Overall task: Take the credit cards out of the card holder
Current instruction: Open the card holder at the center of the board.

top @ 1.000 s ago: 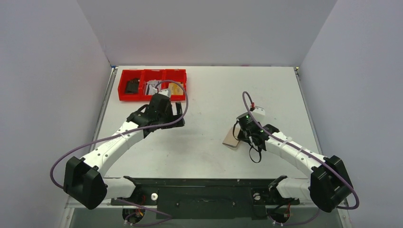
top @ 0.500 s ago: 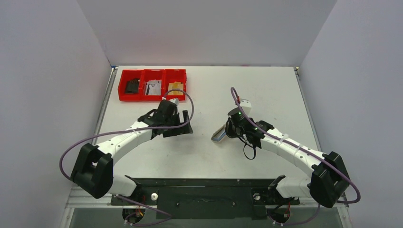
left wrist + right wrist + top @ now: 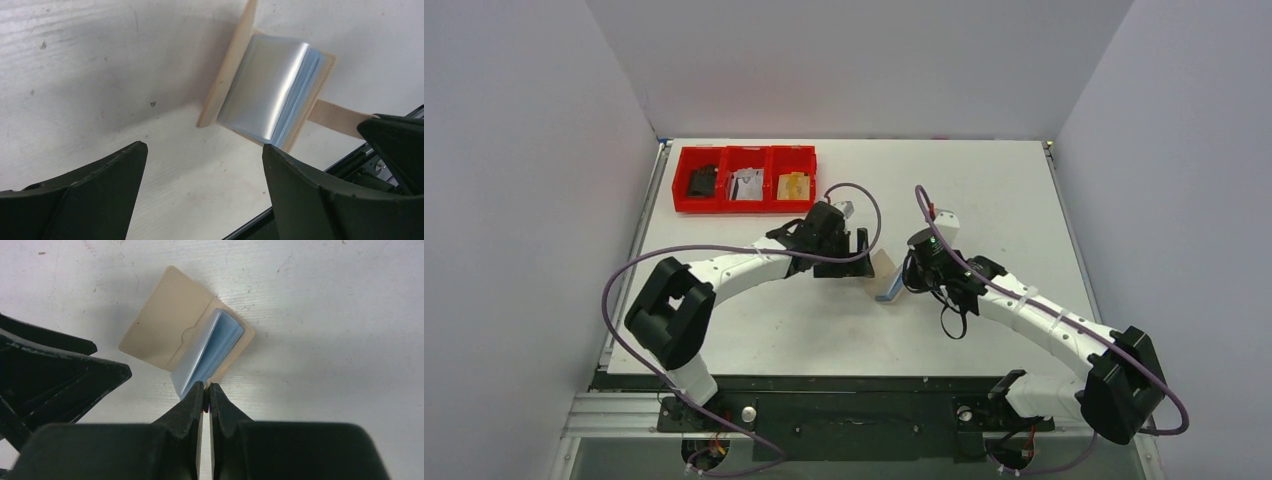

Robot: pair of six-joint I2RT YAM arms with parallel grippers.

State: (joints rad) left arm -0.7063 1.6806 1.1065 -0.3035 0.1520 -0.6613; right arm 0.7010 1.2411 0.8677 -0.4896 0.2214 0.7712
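Note:
The tan card holder [image 3: 883,263] is held up off the table at mid-table, tilted on edge. A stack of pale blue-grey credit cards [image 3: 890,290] sticks out of it, fanned. My right gripper [image 3: 907,279] is shut on a thin tan edge of the holder [image 3: 160,325]; the cards [image 3: 210,355] fan out just ahead of the right gripper [image 3: 206,388]. My left gripper [image 3: 864,256] is open and empty just left of the holder. In the left wrist view the left gripper [image 3: 203,146] sits just short of the holder [image 3: 227,70] and cards [image 3: 270,90]. No dark card shows.
A red three-compartment tray [image 3: 744,207] stands at the back left of the table, with a dark item, a white item and a yellowish block in it. Purple cables loop over both arms. Grey walls close in the left, right and back sides.
My left arm has swung right, from the red tray to the holder. My right gripper has lifted the holder off the table, tilted it on edge and carried it slightly left.

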